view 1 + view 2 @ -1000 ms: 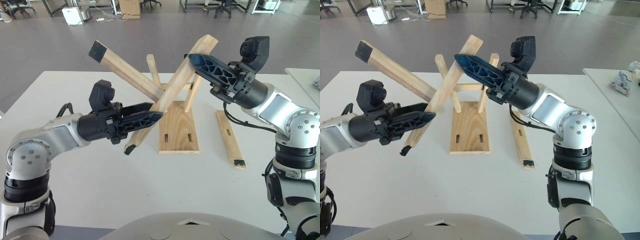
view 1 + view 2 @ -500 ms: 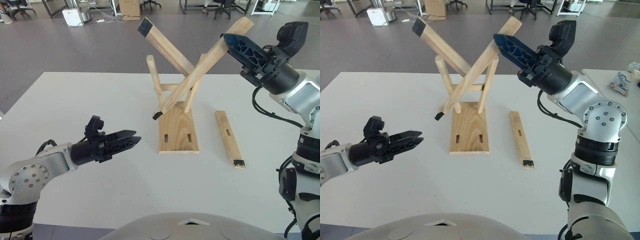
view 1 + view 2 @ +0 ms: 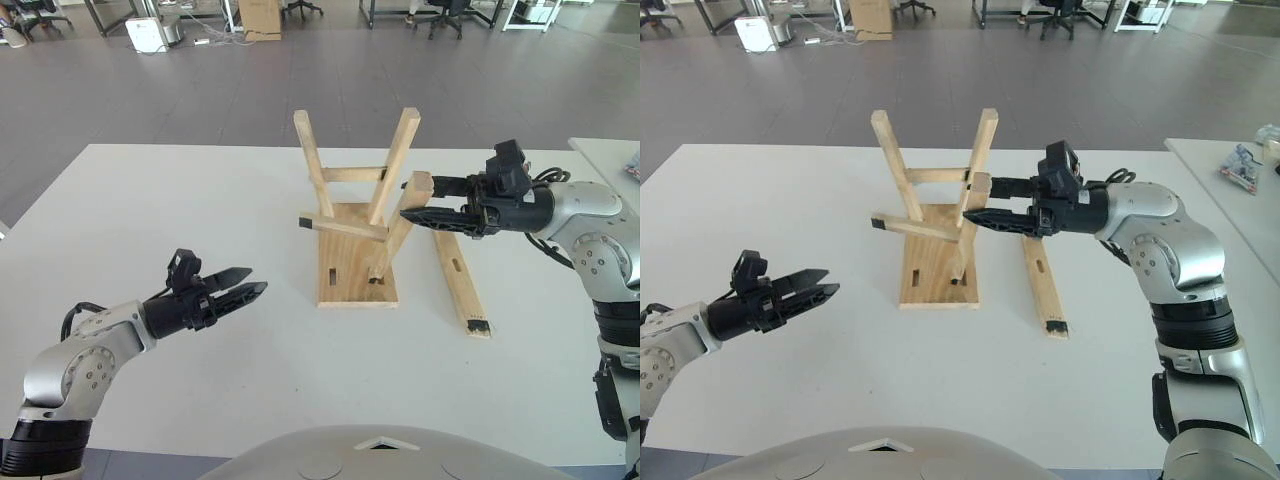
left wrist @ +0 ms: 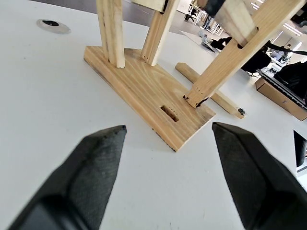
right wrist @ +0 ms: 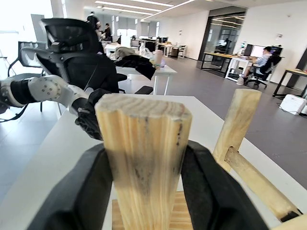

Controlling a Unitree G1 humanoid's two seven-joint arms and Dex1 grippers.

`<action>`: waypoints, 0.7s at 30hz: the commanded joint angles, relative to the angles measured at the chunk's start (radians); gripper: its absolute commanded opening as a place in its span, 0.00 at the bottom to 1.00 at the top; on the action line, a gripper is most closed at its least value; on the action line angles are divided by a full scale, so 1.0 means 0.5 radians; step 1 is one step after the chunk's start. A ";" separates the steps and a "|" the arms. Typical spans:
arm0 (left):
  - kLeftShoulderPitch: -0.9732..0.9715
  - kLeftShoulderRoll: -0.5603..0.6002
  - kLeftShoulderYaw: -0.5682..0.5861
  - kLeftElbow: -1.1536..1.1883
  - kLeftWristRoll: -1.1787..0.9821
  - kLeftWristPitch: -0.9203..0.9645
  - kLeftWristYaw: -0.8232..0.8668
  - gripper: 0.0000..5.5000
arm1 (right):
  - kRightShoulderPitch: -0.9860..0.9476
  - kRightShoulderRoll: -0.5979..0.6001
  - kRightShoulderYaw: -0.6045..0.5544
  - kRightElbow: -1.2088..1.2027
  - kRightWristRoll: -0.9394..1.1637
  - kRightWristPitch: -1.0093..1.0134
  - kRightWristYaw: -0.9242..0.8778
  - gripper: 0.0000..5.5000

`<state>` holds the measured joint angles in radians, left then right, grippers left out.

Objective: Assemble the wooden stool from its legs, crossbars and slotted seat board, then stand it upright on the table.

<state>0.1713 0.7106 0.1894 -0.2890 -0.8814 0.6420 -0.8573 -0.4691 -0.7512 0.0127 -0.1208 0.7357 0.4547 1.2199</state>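
The slotted seat board (image 3: 352, 262) lies flat on the white table. Two legs (image 3: 311, 165) joined by a crossbar (image 3: 352, 174) stand upright on its far end. A third leg (image 3: 400, 222) leans over the board with its foot at a near slot, and a crossbar (image 3: 340, 228) sticks out from it to the left. My right gripper (image 3: 412, 198) is shut on that leg's top end (image 5: 144, 158). A loose leg (image 3: 460, 275) lies flat to the right of the board. My left gripper (image 3: 256, 279) hangs open low over the table, left of the board (image 4: 144, 91).
A second table with small items (image 3: 1245, 160) stands off to the right. A round grommet (image 4: 50, 23) sits in the tabletop beyond the board. Bare table (image 3: 200, 190) spreads left of the board and in front of it.
The left gripper let go of the leg-and-crossbar piece and drew back low to the left. The right arm swung that piece down from the air onto the seat board.
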 commanded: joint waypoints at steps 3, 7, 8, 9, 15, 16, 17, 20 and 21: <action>-0.055 -0.026 -0.003 -0.016 0.030 0.012 -0.049 0.60 | -0.124 -0.011 0.008 0.177 -0.104 -0.061 0.199 0.37; -0.056 -0.041 0.000 -0.033 0.023 0.034 -0.062 0.60 | -0.199 -0.012 -0.040 0.208 -0.034 0.043 0.243 0.37; -0.056 -0.043 0.004 -0.036 0.020 0.039 -0.065 0.60 | -0.198 -0.016 -0.051 0.191 -0.011 0.077 0.254 0.37; -0.054 -0.044 0.007 -0.040 0.017 0.044 -0.066 0.60 | -0.190 -0.023 -0.057 0.171 -0.001 0.101 0.271 0.37; -0.072 -0.049 0.012 -0.063 0.005 0.075 -0.068 0.60 | -0.164 -0.011 -0.023 0.248 -0.115 0.040 0.353 0.37; -0.077 -0.043 0.011 -0.066 -0.009 0.100 -0.074 0.60 | -0.166 -0.008 -0.024 0.269 -0.131 0.032 0.362 0.37; -0.080 -0.040 0.011 -0.070 -0.018 0.117 -0.079 0.60 | -0.171 -0.006 -0.026 0.287 -0.142 0.025 0.367 0.37; -0.091 -0.036 0.014 -0.080 -0.037 0.147 -0.082 0.60 | -0.196 -0.003 -0.025 0.336 -0.161 0.010 0.381 0.37; -0.091 -0.040 0.016 -0.085 -0.041 0.152 -0.079 0.60 | -0.204 0.003 -0.019 0.350 -0.169 0.003 0.388 0.37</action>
<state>0.1408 0.6831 0.1905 -0.3179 -0.8941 0.7048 -0.8946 -0.5492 -0.7509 -0.0015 0.0349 0.6811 0.4644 1.4096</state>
